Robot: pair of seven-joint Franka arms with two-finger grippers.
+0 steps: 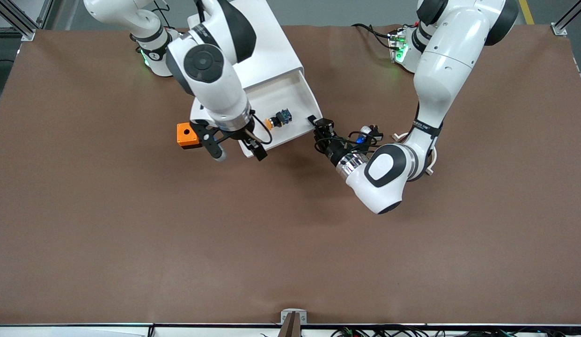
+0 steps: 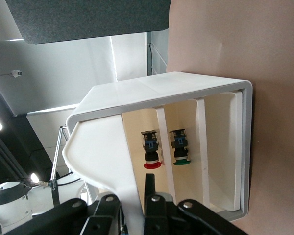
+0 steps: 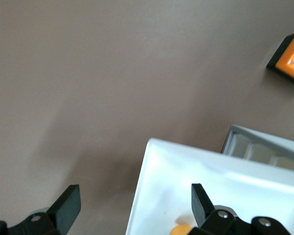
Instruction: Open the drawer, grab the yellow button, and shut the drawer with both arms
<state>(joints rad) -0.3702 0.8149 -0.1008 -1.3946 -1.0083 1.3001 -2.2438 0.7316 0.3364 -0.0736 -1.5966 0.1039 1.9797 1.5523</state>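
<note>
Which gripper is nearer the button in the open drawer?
Left. The right gripper, open, hangs over the drawer's front corner, farther from the button. The left gripper is shut on the drawer's front edge, toward the left arm's end.

Drawer point(image 1: 303, 100): white shallow tray, pulled out of white cabinet point(image 1: 267, 42). Button point(image 1: 277, 119): orange cap, black body, blue rear, lying sideways inside drawer.
</note>
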